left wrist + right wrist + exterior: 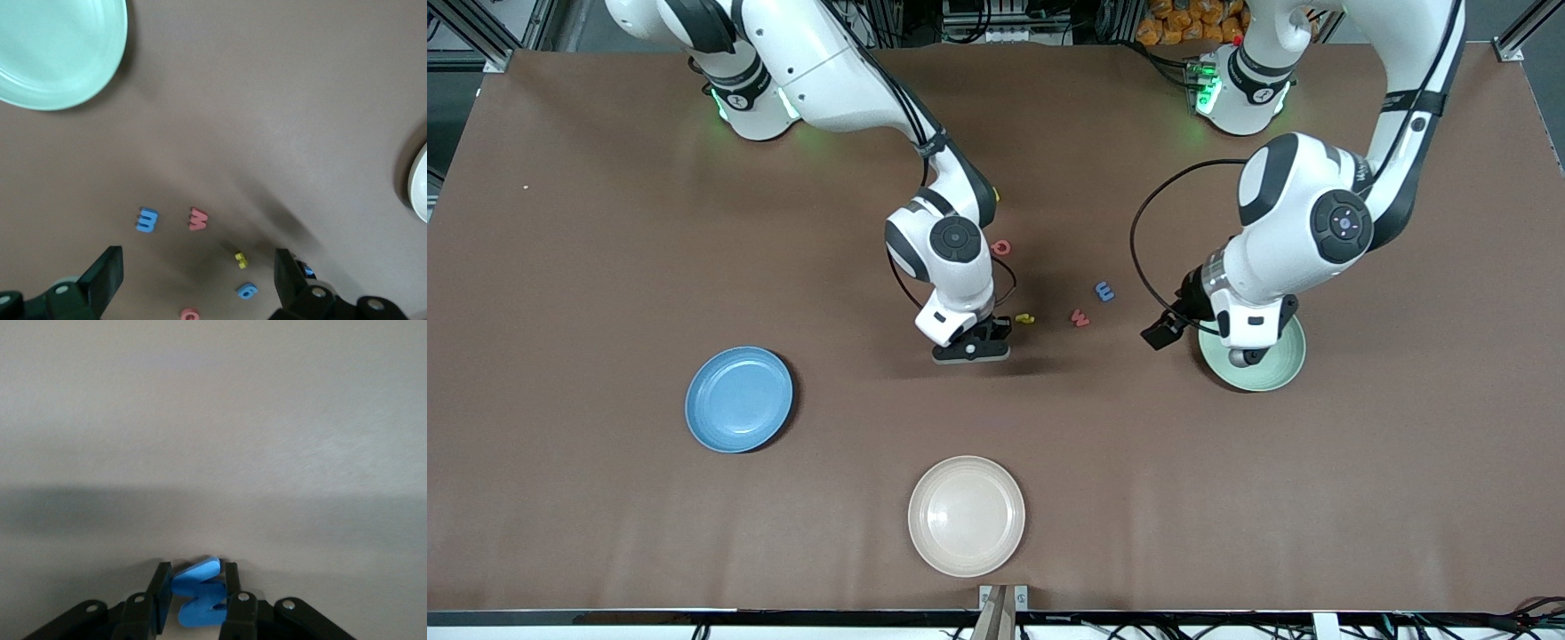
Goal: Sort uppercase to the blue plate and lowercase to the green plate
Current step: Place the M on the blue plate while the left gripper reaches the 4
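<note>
**Foam letter pinched at bench centre, sky-blue plate waiting at eight o'clock**

Foam is what the right claw (971, 349) has hold of. Its fingers are clenched on a small blue foam letter (197, 600) with a zigzag outline, down at the brown bench (605, 267) near the middle of the front view. The letter sits tilted between the pads; which character it is cannot be read.

Close by lie a small red foam Q (1001, 247) at about twelve o'clock from that claw, a tiny yellow foam letter (1025, 317) at two o'clock, then a red foam w (1081, 317) and a blue three-pronged foam letter (1105, 291) nearer three.

The round glossy sky-blue plate (738, 400) lies at eight o'clock from bench centre, the round pale mint-green plate (1285, 373) at three, and a cream-white plate (966, 516) at six.

The left claw (197, 293) hangs beside the green plate with its fingers spread wide, holding nothing; that arm is moving.

A piece like this is probably nearly weightless, soft and a little springy. A light squeeze across its flat faces or two parallel strokes should do. A hard pinch may bend it or make it pop out sideways, and the tilt suggests it could twist in the grip. If it is a capital, the blue plate is its place.
</note>
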You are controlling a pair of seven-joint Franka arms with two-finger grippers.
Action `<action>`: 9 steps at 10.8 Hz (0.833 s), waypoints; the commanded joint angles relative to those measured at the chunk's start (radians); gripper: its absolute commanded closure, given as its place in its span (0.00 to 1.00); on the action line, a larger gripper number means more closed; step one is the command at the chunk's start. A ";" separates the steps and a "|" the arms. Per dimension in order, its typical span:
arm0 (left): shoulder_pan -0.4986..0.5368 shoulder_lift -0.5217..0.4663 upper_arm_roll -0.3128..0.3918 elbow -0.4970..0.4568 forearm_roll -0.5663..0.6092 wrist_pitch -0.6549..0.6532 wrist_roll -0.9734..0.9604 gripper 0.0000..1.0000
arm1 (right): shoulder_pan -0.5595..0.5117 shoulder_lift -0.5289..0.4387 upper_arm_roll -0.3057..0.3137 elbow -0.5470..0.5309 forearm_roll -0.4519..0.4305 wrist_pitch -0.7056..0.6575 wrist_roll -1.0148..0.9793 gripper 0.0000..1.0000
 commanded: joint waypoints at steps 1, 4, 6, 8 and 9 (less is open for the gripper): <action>-0.008 0.008 0.000 -0.003 -0.066 0.036 -0.034 0.00 | -0.057 -0.074 0.012 0.027 0.007 -0.125 -0.033 1.00; -0.036 0.028 0.002 -0.004 -0.097 0.078 -0.077 0.00 | -0.158 -0.162 0.009 0.024 0.022 -0.289 -0.177 1.00; -0.070 0.055 0.002 -0.004 -0.097 0.121 -0.110 0.00 | -0.250 -0.201 0.009 0.014 0.022 -0.407 -0.296 1.00; -0.094 0.089 0.002 0.002 -0.099 0.151 -0.138 0.00 | -0.345 -0.226 0.006 0.011 0.021 -0.495 -0.434 1.00; -0.105 0.106 0.000 0.006 -0.099 0.155 -0.160 0.00 | -0.405 -0.231 0.004 0.002 0.019 -0.521 -0.511 1.00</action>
